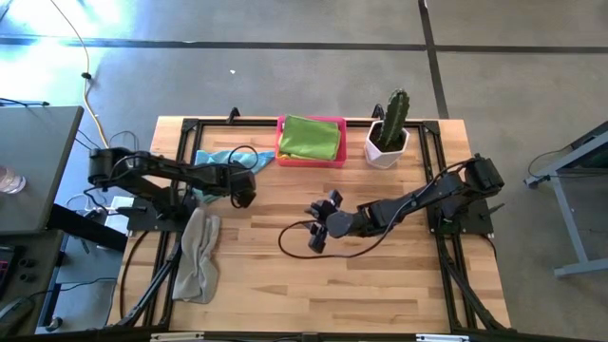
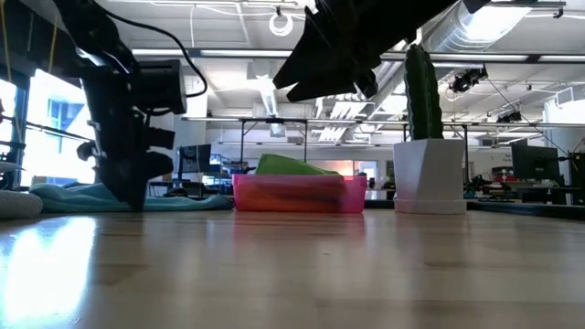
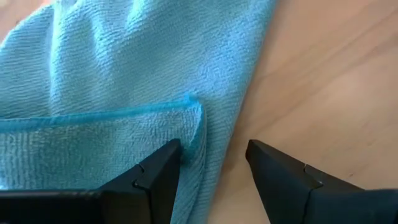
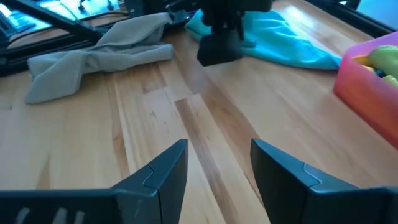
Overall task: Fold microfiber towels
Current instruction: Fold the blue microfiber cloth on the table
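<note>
A light blue towel (image 1: 217, 160) lies crumpled at the table's far left, one corner folded over itself (image 3: 124, 134). My left gripper (image 1: 243, 195) is open and low at the towel's right edge; in the left wrist view (image 3: 211, 155) one finger stands over the folded edge and the other over bare wood. A grey towel (image 1: 198, 256) lies bunched lengthwise near the left front. A lime green towel (image 1: 310, 138) lies folded in the pink tray (image 1: 309, 163). My right gripper (image 1: 316, 233) is open and empty above the table's middle. All three towels are in view. My left gripper comes down at the blue towel's folded edge (image 3: 193, 134) with its fingers apart, one finger (image 3: 165, 168) over the cloth and one over the wood. I cannot tell whether the fingers touch the towel.
A cactus in a white pot (image 1: 388, 133) stands at the far right, beside the pink tray. Bare wood lies between the two grippers and along the front edge. Black frame rails run along the table's left and right sides.
</note>
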Robot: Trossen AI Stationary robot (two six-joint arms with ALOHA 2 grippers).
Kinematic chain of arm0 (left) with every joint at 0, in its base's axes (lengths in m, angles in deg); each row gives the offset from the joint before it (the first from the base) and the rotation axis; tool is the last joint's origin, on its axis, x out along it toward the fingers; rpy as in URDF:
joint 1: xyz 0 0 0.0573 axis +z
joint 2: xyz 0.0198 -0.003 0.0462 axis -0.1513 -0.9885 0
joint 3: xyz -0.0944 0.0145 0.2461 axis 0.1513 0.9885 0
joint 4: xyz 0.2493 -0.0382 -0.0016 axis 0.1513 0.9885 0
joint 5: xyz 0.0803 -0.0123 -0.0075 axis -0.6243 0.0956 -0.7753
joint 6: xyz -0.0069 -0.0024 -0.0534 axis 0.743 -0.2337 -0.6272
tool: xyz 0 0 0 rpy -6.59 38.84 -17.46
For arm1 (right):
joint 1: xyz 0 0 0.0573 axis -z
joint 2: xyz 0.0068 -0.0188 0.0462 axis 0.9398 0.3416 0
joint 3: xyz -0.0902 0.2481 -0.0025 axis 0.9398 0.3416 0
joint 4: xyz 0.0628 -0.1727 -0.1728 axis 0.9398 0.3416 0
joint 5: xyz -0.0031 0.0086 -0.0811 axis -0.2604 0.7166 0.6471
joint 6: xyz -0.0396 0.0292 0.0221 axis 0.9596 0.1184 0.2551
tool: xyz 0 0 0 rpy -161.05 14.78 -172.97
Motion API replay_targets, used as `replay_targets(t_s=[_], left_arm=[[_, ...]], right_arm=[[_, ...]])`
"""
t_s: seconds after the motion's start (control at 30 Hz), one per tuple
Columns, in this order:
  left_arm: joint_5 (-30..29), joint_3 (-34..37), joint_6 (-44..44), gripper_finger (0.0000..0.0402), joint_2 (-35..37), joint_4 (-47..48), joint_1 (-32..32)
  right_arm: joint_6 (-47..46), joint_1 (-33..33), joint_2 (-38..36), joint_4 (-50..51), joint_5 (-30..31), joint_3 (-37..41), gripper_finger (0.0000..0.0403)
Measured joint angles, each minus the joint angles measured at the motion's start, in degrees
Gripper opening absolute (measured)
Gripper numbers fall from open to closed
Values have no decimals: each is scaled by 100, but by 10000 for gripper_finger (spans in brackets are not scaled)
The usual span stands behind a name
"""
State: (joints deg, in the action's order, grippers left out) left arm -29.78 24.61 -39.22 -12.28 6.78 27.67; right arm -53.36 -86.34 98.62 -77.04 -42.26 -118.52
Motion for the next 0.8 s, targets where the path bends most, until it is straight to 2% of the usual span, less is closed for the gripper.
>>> replay_targets(t_s=[0.17, 0.47, 0.8], left_arm=[[25, 26, -288, 186, 64, -23, -282], [620, 33, -784, 186, 199, -365, -1213], [1385, 50, -1374, 186, 167, -2024, -2667]], right_arm=[[231, -33, 2, -4, -79, 0, 167], [282, -35, 2, -4, -149, 0, 167], [550, -35, 2, -2, -169, 0, 167]])
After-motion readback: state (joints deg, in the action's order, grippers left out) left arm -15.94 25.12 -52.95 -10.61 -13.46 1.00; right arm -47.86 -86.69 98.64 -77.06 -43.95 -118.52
